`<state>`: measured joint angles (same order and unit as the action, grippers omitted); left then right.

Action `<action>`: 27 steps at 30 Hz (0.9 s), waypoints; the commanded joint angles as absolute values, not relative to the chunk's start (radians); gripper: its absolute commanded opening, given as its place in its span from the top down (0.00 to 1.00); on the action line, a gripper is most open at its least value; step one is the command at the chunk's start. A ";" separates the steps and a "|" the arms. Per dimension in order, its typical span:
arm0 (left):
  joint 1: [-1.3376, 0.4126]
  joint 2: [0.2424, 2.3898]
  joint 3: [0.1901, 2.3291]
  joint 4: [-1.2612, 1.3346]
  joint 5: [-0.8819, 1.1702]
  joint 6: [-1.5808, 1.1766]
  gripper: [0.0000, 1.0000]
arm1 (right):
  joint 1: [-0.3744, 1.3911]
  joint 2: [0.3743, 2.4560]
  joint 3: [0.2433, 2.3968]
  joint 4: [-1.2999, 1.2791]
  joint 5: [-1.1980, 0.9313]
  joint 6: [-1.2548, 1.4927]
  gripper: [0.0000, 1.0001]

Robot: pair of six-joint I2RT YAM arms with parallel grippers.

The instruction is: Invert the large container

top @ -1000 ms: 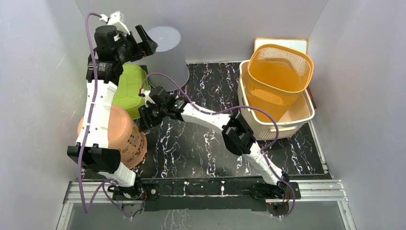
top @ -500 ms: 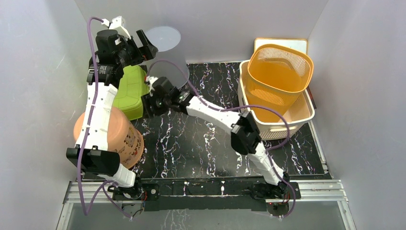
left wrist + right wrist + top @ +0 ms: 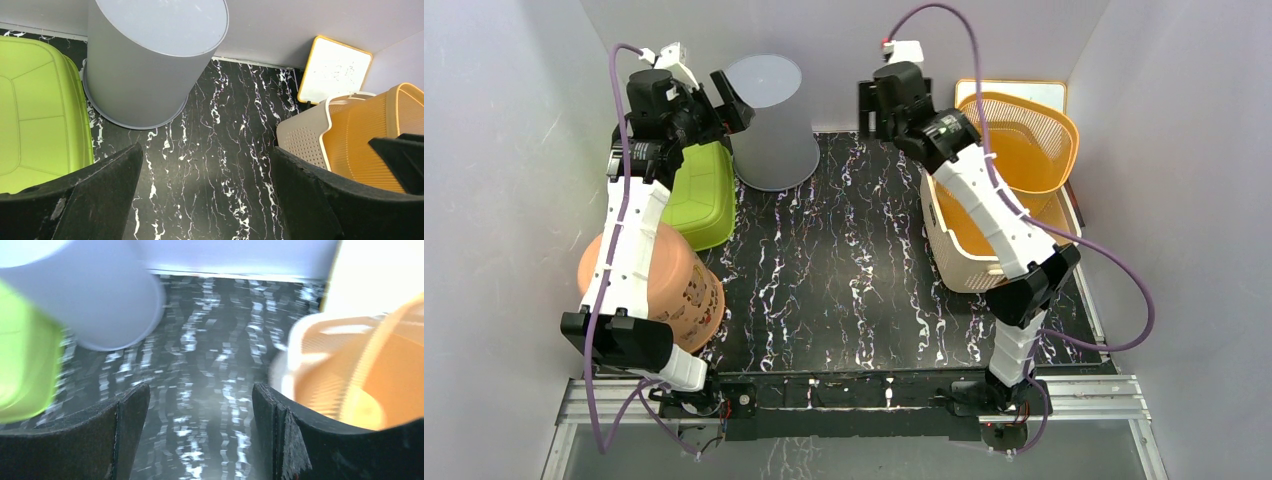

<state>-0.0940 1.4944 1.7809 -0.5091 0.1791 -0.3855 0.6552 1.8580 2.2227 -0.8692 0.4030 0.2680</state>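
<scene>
The large grey container [image 3: 769, 120] stands at the back of the table with its closed flat end up and its wide rim on the mat. It also shows in the left wrist view [image 3: 150, 55] and, blurred, in the right wrist view [image 3: 95, 295]. My left gripper [image 3: 729, 95] is open and empty, raised just left of the container's top; in its wrist view [image 3: 206, 155] only mat lies between the fingers. My right gripper [image 3: 872, 100] is open and empty, raised to the container's right, apart from it; its wrist view [image 3: 201, 390] is blurred by motion.
A green tub [image 3: 699, 195] lies upside down left of the container. A terracotta basket [image 3: 669, 285] lies at front left under the left arm. An orange basket [image 3: 1014, 160] sits tilted in a beige basket [image 3: 964, 265] at the right, with a yellow-rimmed white lid [image 3: 1014, 88] behind.
My right arm has swung from beside the green tub on the left up and across to the back right, near the orange basket. The left gripper has hardly moved.
</scene>
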 commanded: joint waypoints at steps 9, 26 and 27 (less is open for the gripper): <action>-0.095 1.407 1.705 -0.495 0.190 -0.393 0.02 | 0.589 1.799 2.243 -1.159 0.736 0.295 0.25; -0.100 1.376 1.645 -0.489 0.195 -0.394 0.02 | 0.468 1.664 1.984 -1.125 0.598 0.304 0.27; -0.100 1.375 1.644 -0.491 0.194 -0.395 0.01 | 0.462 1.663 1.978 -1.111 0.571 0.296 0.28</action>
<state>-0.0952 1.4269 1.6531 -0.5014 0.1814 -0.3939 0.4892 1.6730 2.0129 -1.1755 0.6682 0.2943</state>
